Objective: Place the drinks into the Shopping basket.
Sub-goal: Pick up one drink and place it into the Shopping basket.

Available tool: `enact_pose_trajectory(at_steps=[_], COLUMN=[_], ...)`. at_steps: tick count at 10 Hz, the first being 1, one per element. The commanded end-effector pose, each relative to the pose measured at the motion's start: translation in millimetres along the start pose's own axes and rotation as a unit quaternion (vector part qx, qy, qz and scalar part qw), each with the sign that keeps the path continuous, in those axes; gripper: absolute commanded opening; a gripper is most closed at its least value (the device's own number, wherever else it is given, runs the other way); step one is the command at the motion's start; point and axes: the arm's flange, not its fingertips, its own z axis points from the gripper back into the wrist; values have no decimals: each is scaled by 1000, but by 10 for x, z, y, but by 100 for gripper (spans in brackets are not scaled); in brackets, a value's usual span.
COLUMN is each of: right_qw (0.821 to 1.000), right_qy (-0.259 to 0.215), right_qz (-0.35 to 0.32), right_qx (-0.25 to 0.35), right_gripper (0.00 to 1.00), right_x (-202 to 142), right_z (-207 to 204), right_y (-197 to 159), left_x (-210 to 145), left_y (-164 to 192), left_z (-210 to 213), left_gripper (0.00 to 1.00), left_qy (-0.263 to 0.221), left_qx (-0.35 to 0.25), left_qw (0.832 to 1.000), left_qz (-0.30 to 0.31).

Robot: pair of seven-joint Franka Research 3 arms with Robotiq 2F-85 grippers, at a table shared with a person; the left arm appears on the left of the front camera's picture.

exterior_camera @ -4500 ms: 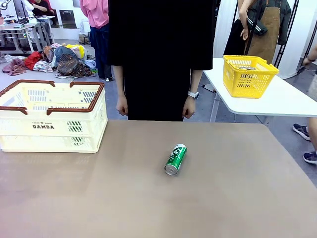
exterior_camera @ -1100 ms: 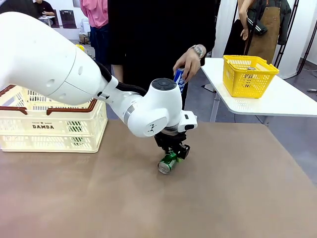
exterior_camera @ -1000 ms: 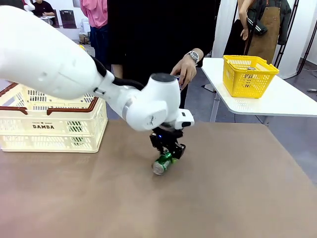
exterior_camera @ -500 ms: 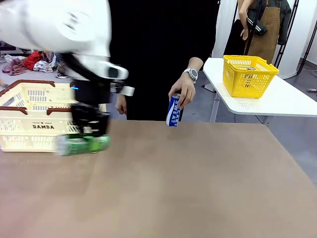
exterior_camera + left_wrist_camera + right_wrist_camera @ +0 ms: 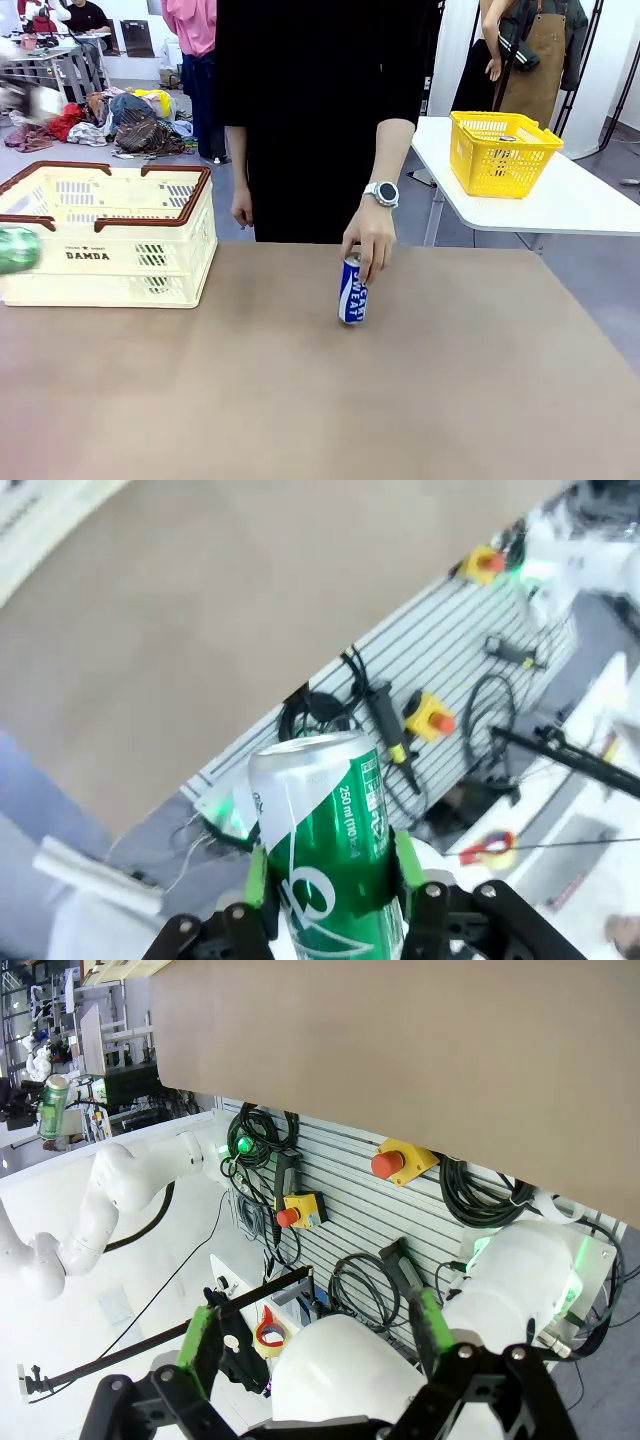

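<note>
Drinks counted: two.

1. Green can [image 5: 325, 830] — pinched across its body between the green pads [image 5: 257, 872] of the left gripper [image 5: 328, 880], with the silver top pointing away from the wrist camera. In the front view the can is a green blur [image 5: 14, 250] at the picture's left edge. It overlaps the near left corner of the Shopping basket [image 5: 120, 255]. Whether it is over the basket or in front of it cannot be told.
2. Blue-and-white can [image 5: 352, 292] stands upright on the brown table [image 5: 300, 400], toward the far edge and well apart from the Shopping basket. The person's hand [image 5: 372, 238] grips its top from above. The other hand [image 5: 241, 208] hangs at the person's side.

Right gripper [image 5: 312, 1345]: fingers spread wide, with nothing between the pads [image 5: 195, 1350]. It faces the robot's stand, just off the table edge.

Baskets counted: two. The cream Shopping basket sits on the table's far left. A yellow basket [image 5: 503, 152] sits on a separate white table [image 5: 560, 205] behind and to the right.
</note>
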Motion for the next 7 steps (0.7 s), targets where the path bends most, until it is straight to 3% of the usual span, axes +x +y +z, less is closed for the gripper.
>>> enact_pose_trajectory(at_steps=[1,2,3,4,7], right_qw=[1000,1000,1000,1000,1000], right_qy=[-1,-1,-1,-1,-1], right_qz=[7,7,7,7,7], right_qx=[4,4,4,4,4], right_gripper=[100,100,100,100,100], right_x=[3,3,3,3,3], right_z=[15,15,15,15,15], right_y=[15,15,15,15,15], left_x=[-176,-220,-216,-387,-387], left_y=[303,388,445,471,471], left_z=[51,43,75,180,180], left_gripper=[0,0,0,0,0], left_qy=[-76,-93,-148,-68,-68], left_qx=[-57,-75,-105,-53,-53], left_qw=[994,991,979,994,994], left_qz=[58,67,98,65,65])
